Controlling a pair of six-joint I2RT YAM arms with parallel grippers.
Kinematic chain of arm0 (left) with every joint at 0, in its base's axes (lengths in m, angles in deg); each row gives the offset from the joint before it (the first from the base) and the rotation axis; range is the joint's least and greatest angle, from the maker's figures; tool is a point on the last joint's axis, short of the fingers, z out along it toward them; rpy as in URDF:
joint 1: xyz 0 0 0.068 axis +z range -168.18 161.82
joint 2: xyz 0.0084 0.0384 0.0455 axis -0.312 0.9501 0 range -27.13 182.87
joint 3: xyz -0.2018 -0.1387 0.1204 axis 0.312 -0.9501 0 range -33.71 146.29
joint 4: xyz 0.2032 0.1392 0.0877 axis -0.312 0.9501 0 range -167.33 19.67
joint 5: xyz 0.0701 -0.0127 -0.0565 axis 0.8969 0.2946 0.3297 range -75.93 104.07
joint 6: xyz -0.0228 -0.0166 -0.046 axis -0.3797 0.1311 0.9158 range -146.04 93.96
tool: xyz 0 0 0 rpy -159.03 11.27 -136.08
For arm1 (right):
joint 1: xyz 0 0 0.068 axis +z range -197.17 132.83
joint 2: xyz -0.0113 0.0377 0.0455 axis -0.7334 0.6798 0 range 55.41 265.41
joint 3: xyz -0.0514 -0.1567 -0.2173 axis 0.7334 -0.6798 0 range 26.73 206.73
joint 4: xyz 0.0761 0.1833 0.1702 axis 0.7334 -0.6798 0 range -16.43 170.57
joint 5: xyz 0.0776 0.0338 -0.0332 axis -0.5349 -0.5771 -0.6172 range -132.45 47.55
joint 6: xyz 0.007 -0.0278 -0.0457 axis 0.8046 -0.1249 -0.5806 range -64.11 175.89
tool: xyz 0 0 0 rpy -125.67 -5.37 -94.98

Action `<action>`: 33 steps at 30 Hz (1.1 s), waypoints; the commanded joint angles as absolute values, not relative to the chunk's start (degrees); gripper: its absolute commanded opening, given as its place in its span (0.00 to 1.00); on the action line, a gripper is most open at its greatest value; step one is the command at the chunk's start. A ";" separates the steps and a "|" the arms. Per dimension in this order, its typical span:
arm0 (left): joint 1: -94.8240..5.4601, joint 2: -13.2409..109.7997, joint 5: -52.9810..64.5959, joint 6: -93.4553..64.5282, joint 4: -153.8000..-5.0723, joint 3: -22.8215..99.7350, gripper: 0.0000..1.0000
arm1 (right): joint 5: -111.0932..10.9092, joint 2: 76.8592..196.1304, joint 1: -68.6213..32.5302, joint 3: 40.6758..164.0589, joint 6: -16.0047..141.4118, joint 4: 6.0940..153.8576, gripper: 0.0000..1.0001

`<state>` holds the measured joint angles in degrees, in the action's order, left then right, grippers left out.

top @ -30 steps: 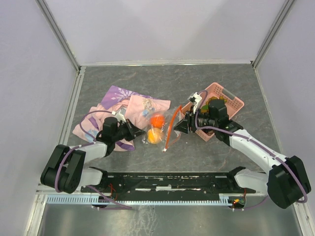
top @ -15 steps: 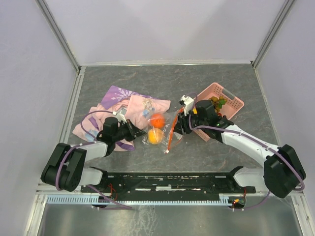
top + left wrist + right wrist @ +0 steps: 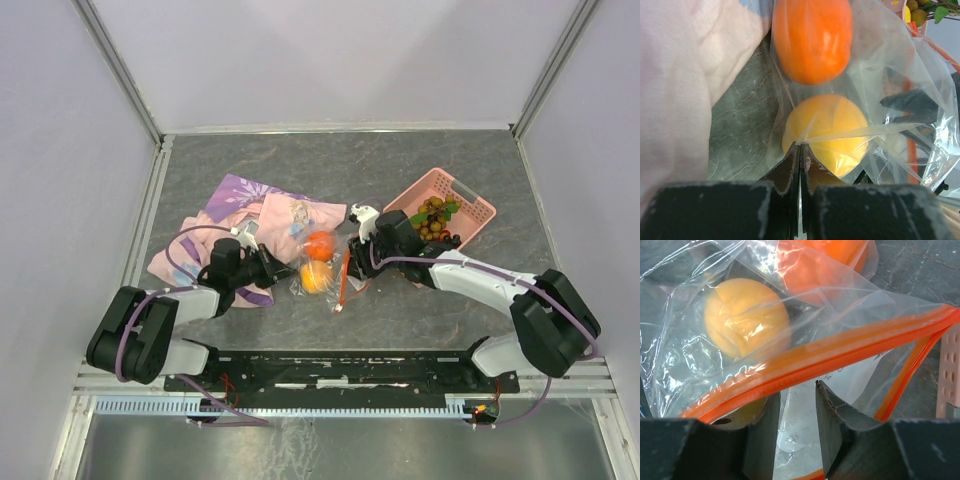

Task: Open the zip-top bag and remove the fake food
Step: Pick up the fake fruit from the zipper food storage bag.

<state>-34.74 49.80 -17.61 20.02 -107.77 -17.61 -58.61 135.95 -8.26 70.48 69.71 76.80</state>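
I judge removal is in hand. The clear zip-top bag with orange strip lies mid-frame on the grey surface. The left fingers clamp its closed end. The right fingers stand half-open at its mouth, gripping nothing. Next: reach in for the yellow plastic fruit.

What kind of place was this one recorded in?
Probably a lab robot cell: plain pale walls box in a grey tabletop, and the props are fake food in a zip-top bag beside a pink basket.
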 commanded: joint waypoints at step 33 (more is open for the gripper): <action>-34.61 52.45 -18.82 16.96 -108.27 -15.44 0.03 | -58.12 142.88 -5.07 73.40 76.32 90.26 0.49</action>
